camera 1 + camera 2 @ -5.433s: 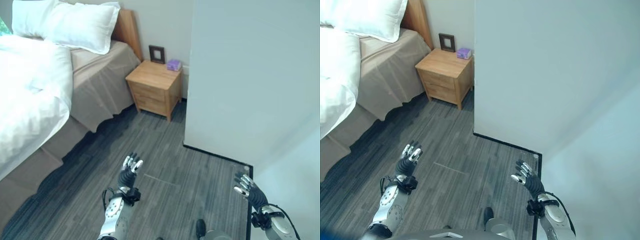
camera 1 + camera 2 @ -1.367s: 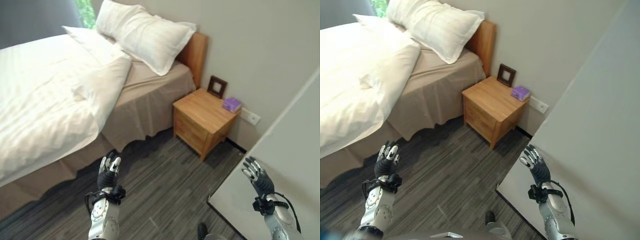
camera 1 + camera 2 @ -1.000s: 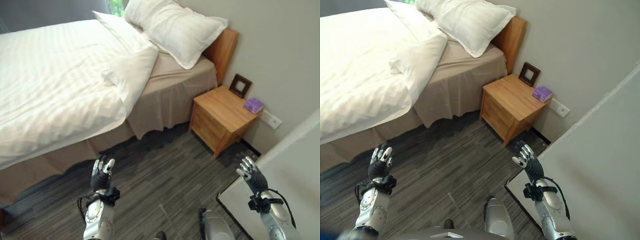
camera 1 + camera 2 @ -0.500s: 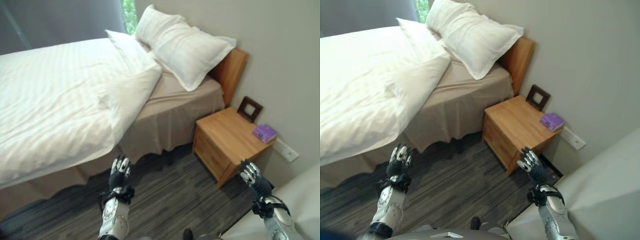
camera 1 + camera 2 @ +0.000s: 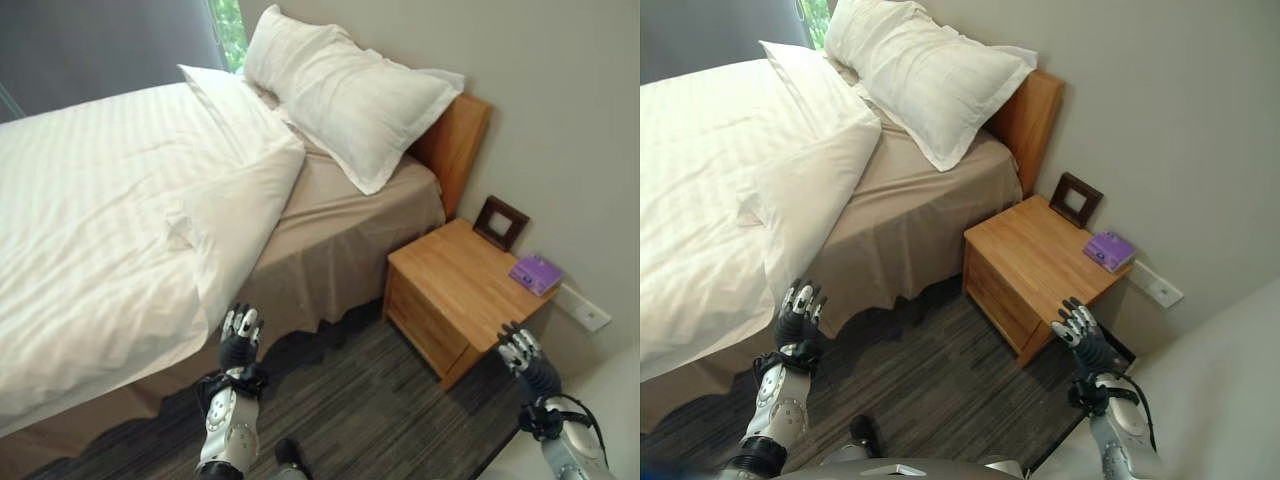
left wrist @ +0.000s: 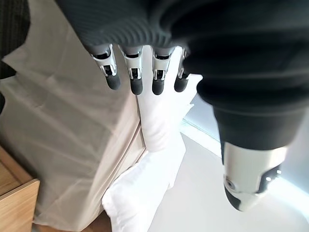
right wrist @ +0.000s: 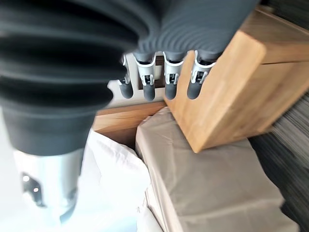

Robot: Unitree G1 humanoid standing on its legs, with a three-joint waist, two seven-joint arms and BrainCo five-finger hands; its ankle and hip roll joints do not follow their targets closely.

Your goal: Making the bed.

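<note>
- Bed (image 5: pixel 360 215) takes up left + far part of scene; wooden headboard (image 5: pixel 455 140) against far wall at its right end.
- White duvet (image 5: pixel 90 220) covers most of mattress, crumpled, its right edge folded back on itself; a corner hangs over near side of bed.
- Beige sheet (image 5: pixel 330 240) bare betw. duvet edge and headboard, draping down near side to the floor.
- Two white pillows: big one (image 5: pixel 350 85) leaning at headboard, overhanging the beige strip; a flatter one (image 5: pixel 225 95) to its left, lying on beige sheet.
- Left hand (image 5: pixel 239 338) low, just in front of bed's near side, below hanging duvet corner; fingers straight + apart, empty, not touching cloth. Left wrist view agrees: fingers (image 6: pixel 135 79) extended, sheet beyond them.
- Right hand (image 5: pixel 1080 338) lower right, near front corner of nightstand (image 5: pixel 460 290); fingers spread, holding nothing.
- Nightstand wooden, two drawers, right of bed just beside it, against wall. On top: dark picture frame (image 5: pixel 500 222) upright at far edge, small purple box (image 5: pixel 537 273) to its right.
- Wall socket (image 5: pixel 583 308) low on wall, right of nightstand.
- Dark grey striped floor (image 5: pixel 370 420) betw. the hands; nightstand stands betw. right hand and headboard end.
</note>
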